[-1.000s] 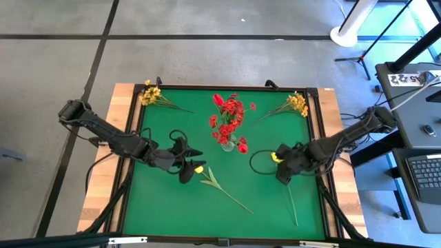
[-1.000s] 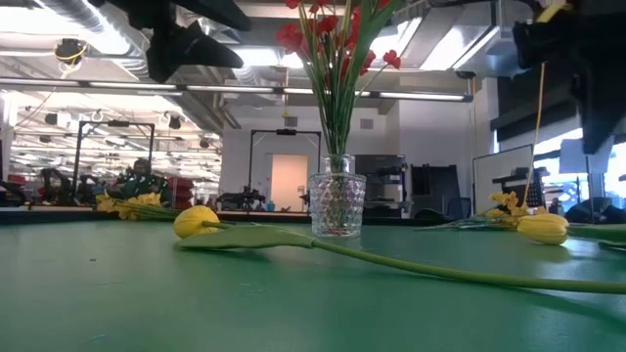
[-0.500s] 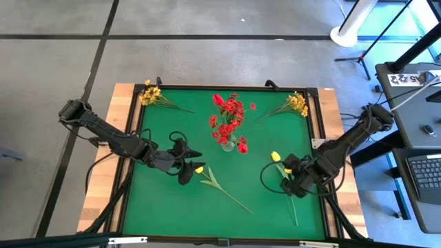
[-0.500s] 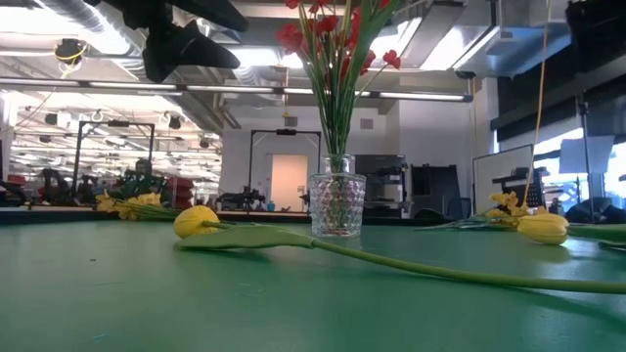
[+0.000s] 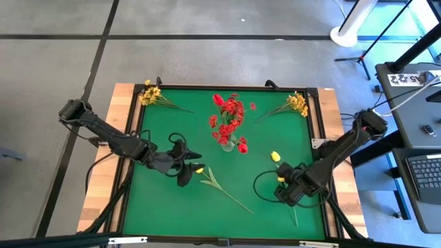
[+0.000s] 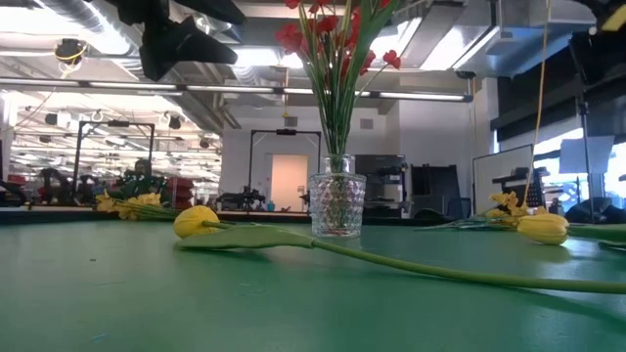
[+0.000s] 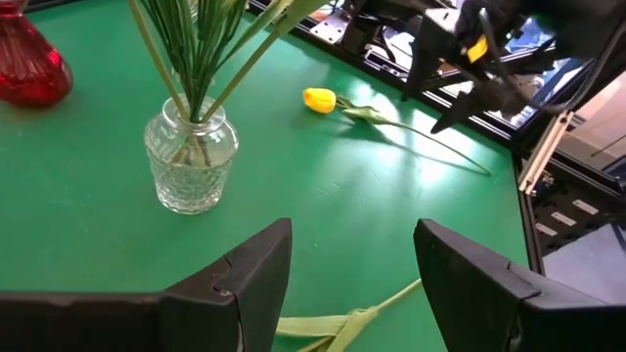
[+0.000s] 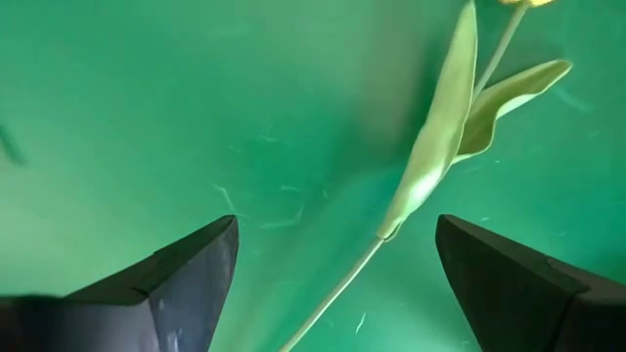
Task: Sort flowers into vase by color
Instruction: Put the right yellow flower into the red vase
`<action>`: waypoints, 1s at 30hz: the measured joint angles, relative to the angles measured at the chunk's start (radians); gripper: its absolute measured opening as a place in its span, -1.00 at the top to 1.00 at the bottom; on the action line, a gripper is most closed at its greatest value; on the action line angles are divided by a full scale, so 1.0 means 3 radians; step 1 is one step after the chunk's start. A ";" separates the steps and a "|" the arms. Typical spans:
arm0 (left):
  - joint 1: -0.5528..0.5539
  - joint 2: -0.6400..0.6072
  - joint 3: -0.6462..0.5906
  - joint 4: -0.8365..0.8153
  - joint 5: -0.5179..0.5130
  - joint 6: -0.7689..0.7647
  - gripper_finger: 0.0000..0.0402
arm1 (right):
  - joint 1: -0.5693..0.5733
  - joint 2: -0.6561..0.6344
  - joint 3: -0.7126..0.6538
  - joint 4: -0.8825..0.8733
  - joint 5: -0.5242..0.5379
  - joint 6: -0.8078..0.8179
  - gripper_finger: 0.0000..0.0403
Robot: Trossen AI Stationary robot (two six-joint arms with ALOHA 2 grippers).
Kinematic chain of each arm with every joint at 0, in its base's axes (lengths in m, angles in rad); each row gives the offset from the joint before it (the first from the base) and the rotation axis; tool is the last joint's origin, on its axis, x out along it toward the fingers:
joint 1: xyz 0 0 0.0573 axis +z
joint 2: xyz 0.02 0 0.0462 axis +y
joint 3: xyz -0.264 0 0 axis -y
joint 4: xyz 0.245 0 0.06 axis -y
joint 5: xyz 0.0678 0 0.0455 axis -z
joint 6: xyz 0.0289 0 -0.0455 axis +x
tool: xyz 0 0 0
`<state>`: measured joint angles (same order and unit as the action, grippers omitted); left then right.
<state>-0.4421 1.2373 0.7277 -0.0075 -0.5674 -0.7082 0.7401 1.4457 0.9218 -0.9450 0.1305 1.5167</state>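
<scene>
Right hand (image 5: 288, 193) open above the yellow tulip (image 5: 275, 157) stem at 4 o'clock on the worktop (image 5: 165, 207). Left hand (image 5: 187, 167) open, idle. Stem looks light, thin, springy; best pinched mid-stem below the leaves.

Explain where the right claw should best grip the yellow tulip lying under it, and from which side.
Probably the bare stem just below the leaves of the yellow tulip, coming straight down from above. It lies flat on the mat, and the open right claw already straddles the thin stem.

Two dark multi-joint arms w/ looping black cables; fingers (image 7: 245, 284) matte black, wedge-shaped.
</scene>
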 joint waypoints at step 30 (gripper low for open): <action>0.0003 0.0001 -0.0001 0.0007 -0.0011 -0.0078 -0.05 | -0.0005 -0.0444 -0.1087 0.0836 0.0117 0.0250 -0.56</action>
<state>-0.4412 1.2377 0.7274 -0.0055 -0.5706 -0.7315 0.7387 1.3125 0.5957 -0.6942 0.1656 1.5917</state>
